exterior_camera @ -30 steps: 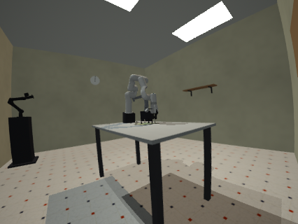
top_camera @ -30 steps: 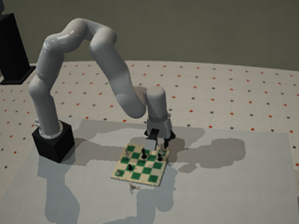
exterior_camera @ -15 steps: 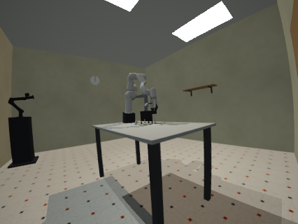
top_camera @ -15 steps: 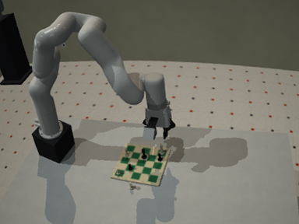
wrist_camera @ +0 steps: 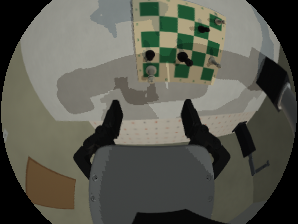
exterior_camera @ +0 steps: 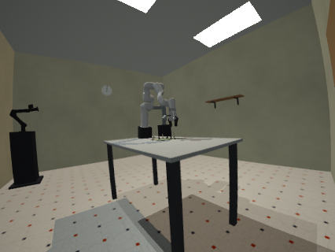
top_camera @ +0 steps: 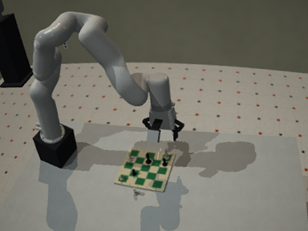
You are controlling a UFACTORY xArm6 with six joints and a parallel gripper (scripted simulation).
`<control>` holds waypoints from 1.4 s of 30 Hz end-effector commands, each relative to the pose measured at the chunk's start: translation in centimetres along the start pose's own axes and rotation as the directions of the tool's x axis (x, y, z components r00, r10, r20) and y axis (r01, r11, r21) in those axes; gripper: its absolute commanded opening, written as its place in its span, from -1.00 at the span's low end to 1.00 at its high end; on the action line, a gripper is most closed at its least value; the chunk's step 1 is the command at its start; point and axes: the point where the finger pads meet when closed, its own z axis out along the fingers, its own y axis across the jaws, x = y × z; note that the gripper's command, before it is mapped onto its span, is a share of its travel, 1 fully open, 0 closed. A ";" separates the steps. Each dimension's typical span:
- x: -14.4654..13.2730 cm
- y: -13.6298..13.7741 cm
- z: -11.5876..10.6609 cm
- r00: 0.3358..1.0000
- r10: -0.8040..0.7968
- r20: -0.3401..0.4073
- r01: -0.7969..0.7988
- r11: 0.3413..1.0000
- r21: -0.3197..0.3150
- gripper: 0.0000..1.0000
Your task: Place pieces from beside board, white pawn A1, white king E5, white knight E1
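Note:
The green-and-cream chessboard (top_camera: 158,183) (wrist_camera: 169,12) lies in the middle of the table. My gripper (top_camera: 167,138) (wrist_camera: 151,106) (exterior_camera: 175,123) is open and empty. It hangs above the table just behind the board's far right corner. A white piece (top_camera: 167,155) (wrist_camera: 152,70) stands upright in that corner square, below the fingers and apart from them. Black pieces (top_camera: 148,159) (wrist_camera: 182,58) stand on the board, and so do other white pieces (top_camera: 123,178) (wrist_camera: 213,62). A small white piece (top_camera: 137,193) lies off the board by its near edge. It is too small to name.
The arm's black base (top_camera: 55,145) stands on the table left of the board. A black pedestal (top_camera: 7,50) stands on the floor at the far left. The table's edge (exterior_camera: 173,157) lies to the right of the board and in front of it.

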 end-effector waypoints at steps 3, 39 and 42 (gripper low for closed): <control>0.0 -0.2 -0.2 1.000 0.000 0.001 0.000 1.000 0.005 1.00; 17.4 5.1 2.1 0.801 -0.598 0.005 0.598 0.801 0.005 1.00; 19.7 6.4 2.3 0.744 -0.669 0.001 0.669 0.744 0.005 1.00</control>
